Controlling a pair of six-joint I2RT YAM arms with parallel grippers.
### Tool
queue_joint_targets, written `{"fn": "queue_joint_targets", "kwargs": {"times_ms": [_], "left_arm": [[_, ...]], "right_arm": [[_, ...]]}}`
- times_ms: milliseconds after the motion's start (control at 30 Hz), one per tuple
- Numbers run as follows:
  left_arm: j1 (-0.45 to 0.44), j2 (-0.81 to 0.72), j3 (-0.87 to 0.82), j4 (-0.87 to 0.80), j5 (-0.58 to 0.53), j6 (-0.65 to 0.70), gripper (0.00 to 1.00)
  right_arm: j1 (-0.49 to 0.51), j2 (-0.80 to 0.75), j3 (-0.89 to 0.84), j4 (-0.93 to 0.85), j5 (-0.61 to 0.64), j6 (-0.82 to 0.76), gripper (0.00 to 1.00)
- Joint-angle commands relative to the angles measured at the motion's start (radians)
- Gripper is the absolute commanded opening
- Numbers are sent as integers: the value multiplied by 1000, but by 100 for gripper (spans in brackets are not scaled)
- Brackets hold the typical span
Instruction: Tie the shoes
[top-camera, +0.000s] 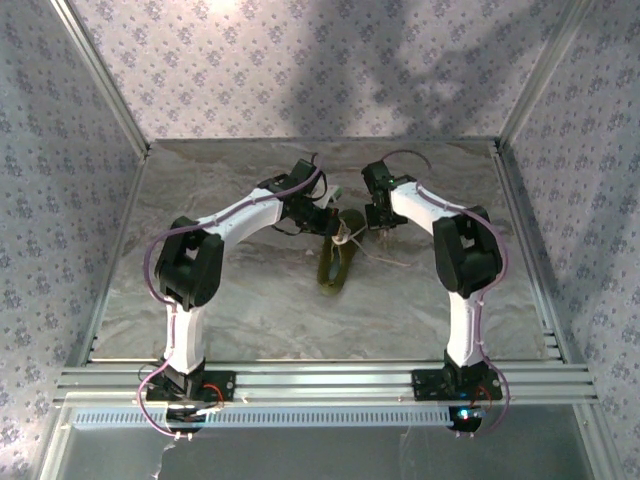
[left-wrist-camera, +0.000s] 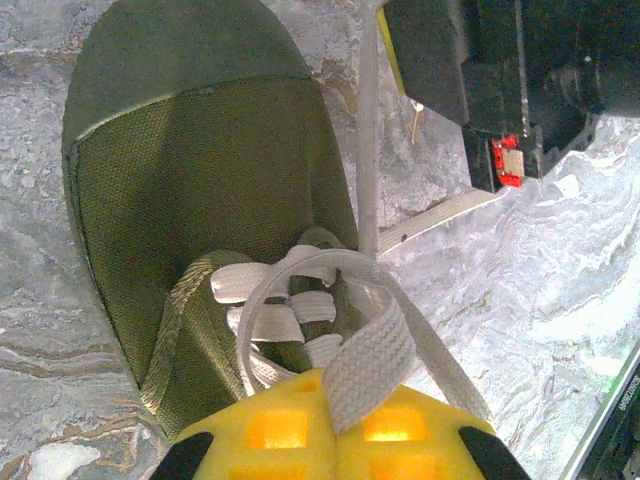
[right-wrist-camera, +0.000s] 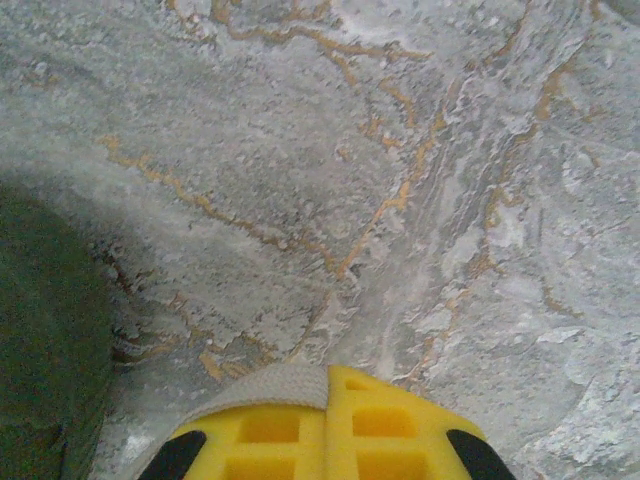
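Left hand (left-wrist-camera: 335, 445) pinching a white lace (left-wrist-camera: 368, 355) over the olive shoe (left-wrist-camera: 200, 190), right hand (right-wrist-camera: 327, 400) pinching second lace (right-wrist-camera: 262, 386), marbled bench (right-wrist-camera: 420, 150).

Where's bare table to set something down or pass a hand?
Free: near strip between the arm bases and shoe; far strip along the back wall; both side edges of the table. Crowded: centre, where left gripper and right gripper pinch laces at the shoe.
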Motion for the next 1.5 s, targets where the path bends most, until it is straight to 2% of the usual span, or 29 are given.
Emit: {"fn": "queue_joint_targets", "kwargs": {"times_ms": [0, 233, 800, 967, 1067, 1267, 1467], "left_arm": [[-7, -49, -20, 3, 1, 11, 0], [-8, -59, -34, 3, -7, 13, 0], [-5, -73, -58, 13, -13, 11, 0], [-4, -64, -67, 27, -4, 3, 0], [-5, -62, -86, 52, 2, -12, 0], [10, -64, -139, 125, 46, -53, 0], [13, -81, -186, 167, 56, -75, 0]], "right_arm": [[-13, 40, 50, -61, 49, 22, 0], [-21, 70, 78, -69, 37, 29, 0], [-53, 105, 101, -130, 108, 85, 1], [-49, 97, 89, -100, 71, 63, 2], [-46, 72, 69, -68, 22, 53, 8], [-45, -26, 7, -15, -9, 52, 27], [-33, -204, -135, 64, 50, 107, 39]]}}
